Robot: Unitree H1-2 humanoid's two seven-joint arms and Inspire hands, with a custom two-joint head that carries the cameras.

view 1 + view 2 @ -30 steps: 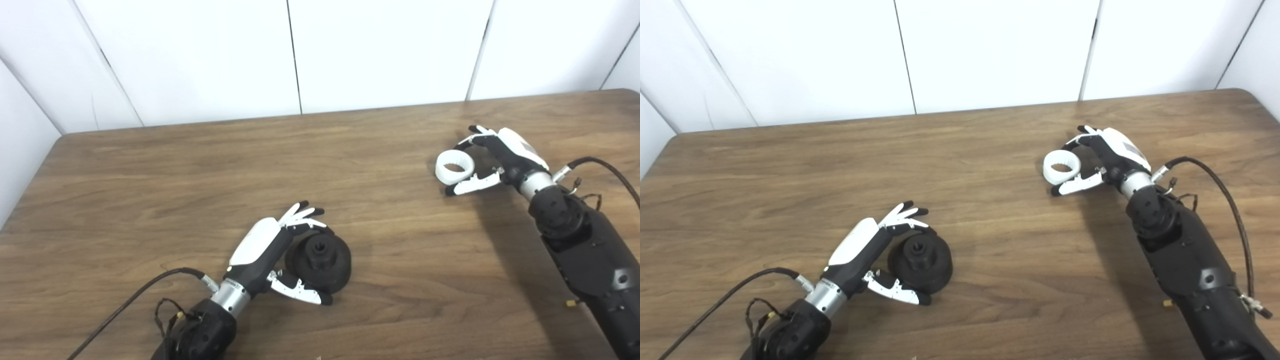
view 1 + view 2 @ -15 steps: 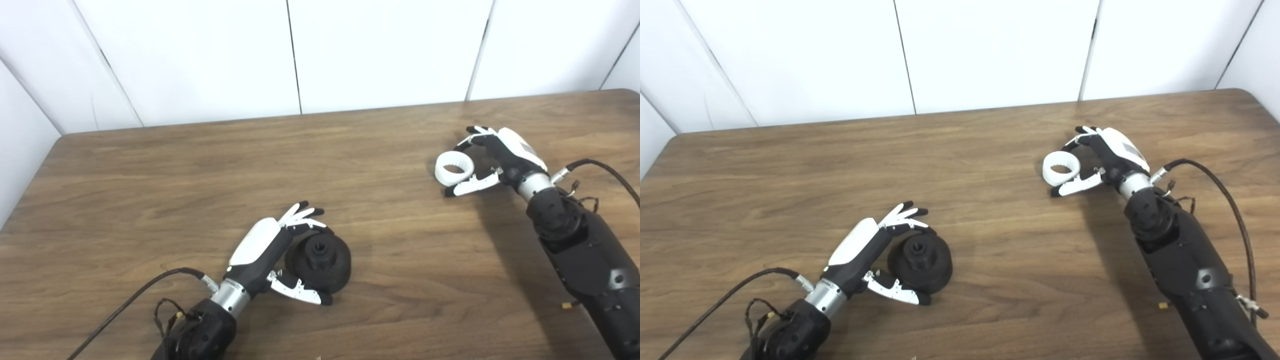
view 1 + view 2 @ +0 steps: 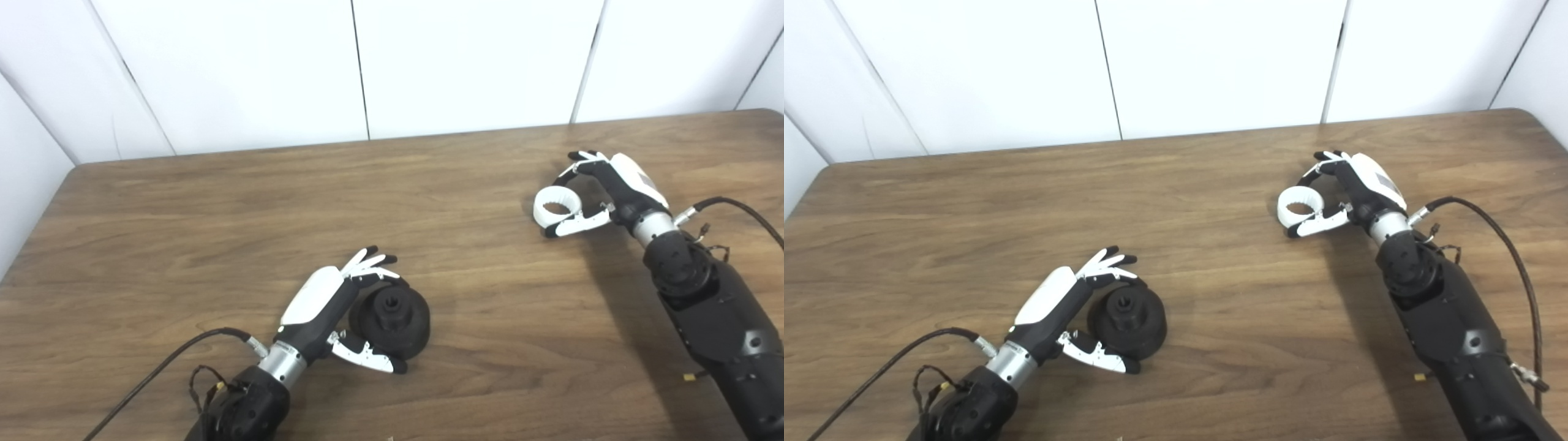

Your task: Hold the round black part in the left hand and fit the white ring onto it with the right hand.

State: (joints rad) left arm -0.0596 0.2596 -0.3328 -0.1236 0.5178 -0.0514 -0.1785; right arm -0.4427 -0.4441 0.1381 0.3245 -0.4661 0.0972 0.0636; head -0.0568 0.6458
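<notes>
The round black part (image 3: pixel 392 316) lies on the wooden table (image 3: pixel 245 214) near the front, left of centre. My left hand (image 3: pixel 327 303) is open and cupped round its left side: fingers (image 3: pixel 370 263) spread along the far edge, thumb (image 3: pixel 367 358) along the near edge. It rests on the table. The white ring (image 3: pixel 556 208) lies flat on the table at the right. My right hand (image 3: pixel 612 184) is open around it, with the fingers (image 3: pixel 576 162) arched over its far side and the thumb (image 3: pixel 572 225) against its near side.
White wall panels (image 3: pixel 465 61) rise right behind the table's far edge. Black cables (image 3: pixel 153 373) trail from both wrists over the tabletop. The table's left edge runs close to the side wall.
The right forearm has slid a little to the left and the right hand has drawn in slightly around the ring. The ring, the black part and the left hand have stayed put.
</notes>
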